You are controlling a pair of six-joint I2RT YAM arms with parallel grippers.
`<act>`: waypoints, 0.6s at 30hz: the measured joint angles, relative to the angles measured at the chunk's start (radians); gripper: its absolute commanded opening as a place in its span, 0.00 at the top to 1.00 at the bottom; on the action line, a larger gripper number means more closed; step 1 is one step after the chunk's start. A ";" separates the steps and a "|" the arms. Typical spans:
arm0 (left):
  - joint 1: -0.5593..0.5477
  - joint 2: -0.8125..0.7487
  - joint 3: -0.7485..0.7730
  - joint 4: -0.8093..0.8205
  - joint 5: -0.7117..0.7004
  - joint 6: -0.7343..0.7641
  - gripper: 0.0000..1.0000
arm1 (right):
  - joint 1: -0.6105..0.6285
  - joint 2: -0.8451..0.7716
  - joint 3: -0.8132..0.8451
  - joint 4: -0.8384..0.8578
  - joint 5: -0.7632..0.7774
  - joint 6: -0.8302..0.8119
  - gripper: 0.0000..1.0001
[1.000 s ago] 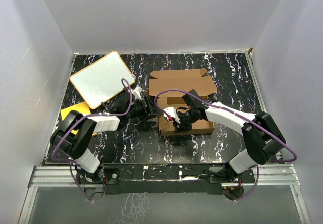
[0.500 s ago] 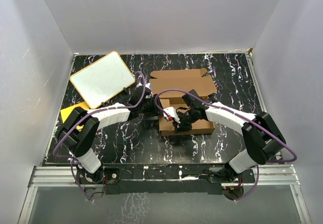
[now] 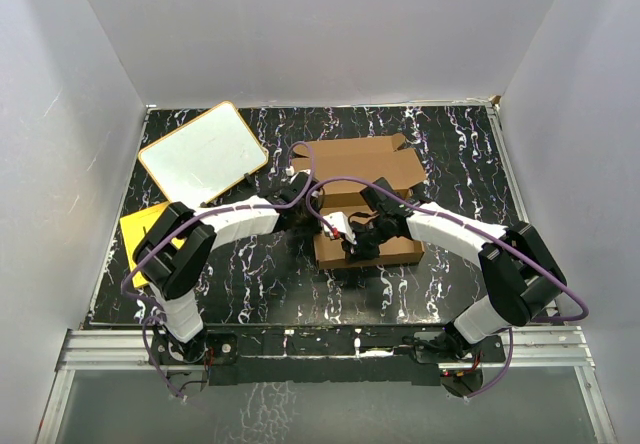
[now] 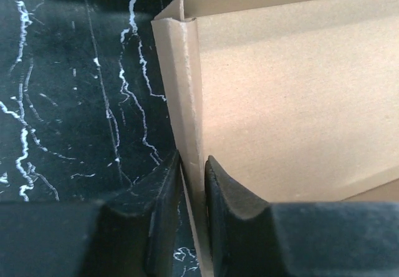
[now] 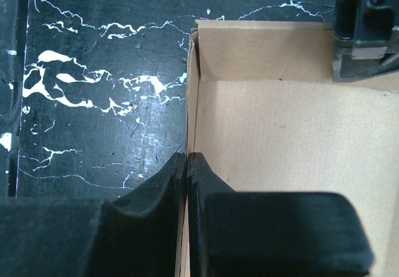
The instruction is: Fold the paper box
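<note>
The paper box (image 3: 385,252) is a shallow brown cardboard tray at the table's middle, with its lid (image 3: 360,164) lying open behind it. My left gripper (image 3: 306,204) stands astride the tray's left wall (image 4: 187,90). Its fingers (image 4: 227,196) press both faces of that doubled wall, so the left gripper (image 4: 193,160) is shut on it. My right gripper (image 3: 350,245) is shut on the tray's thin front wall (image 5: 190,102) near the front-left corner, seen close in the right gripper (image 5: 186,156) wrist view. The left gripper's body (image 5: 365,34) shows over the adjoining wall.
A white board with an orange rim (image 3: 203,156) lies at the back left. A flat orange-yellow sheet (image 3: 136,230) lies at the left edge under the left arm. Purple cables loop over both arms. White walls enclose the black marbled table (image 3: 460,154).
My left arm has moved down at the box, and its jaws have narrowed onto the left wall. The right arm and the box have stayed still.
</note>
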 measured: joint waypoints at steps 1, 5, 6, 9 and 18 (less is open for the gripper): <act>-0.006 0.001 0.009 -0.019 -0.022 0.004 0.92 | 0.000 0.000 0.000 0.001 0.000 0.000 0.90; -0.023 0.006 0.042 -0.099 -0.088 0.018 1.00 | 0.002 0.000 0.000 0.010 -0.013 0.003 0.89; -0.026 0.011 0.054 -0.116 -0.102 0.019 1.00 | 0.005 0.000 0.000 0.017 -0.017 0.004 0.89; -0.035 0.036 0.097 -0.166 -0.132 0.026 1.00 | 0.007 0.001 0.000 0.024 -0.018 0.006 0.82; -0.039 0.053 0.135 -0.244 -0.184 0.084 0.97 | 0.007 0.007 0.000 0.017 -0.024 0.019 0.54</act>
